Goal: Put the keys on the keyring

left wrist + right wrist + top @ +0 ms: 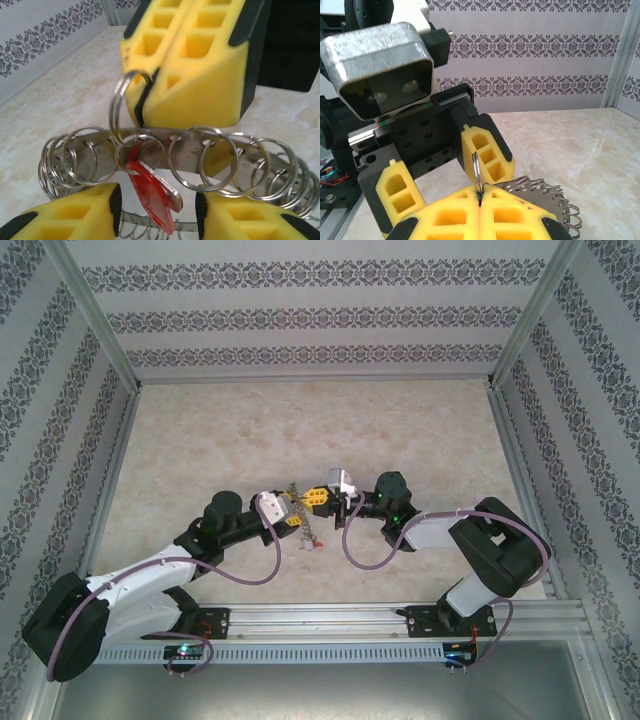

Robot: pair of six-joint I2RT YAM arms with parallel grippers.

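**Where this hold could fail**

Yellow foam pads (pixel 65 215) of the left gripper (pixel 156 205) sit closest in its wrist view. They are set wide apart, with the near arc of the silvery metal keyring (pixel 102 150) running between them. They are still closing above the marbled beige table (pixel 60 100) and do not grip it yet. A red plastic-headed key (pixel 152 197) hangs from a small loop at the middle of the keyring and dangles free between the pads. Just above it a thin silvery split ring (pixel 115 105) stands upright. Its lower end is linked in at the band (exactly how, I cannot make out), and its right side is nipped in the seam of the right gripper (pixel 141 112), whose yellow fingers are pressed fully together on the wire.

The weak point looks to be that pinch, since soft foam tips on thin round wire give little purchase. A sideways tug could let the split ring rotate or pop out. The two arms are also joined through the metal, so any mismatched motion would likely drag the keyring out of the left pads and drop it to the table. The dangling key could swing and snag a neighbouring loop.
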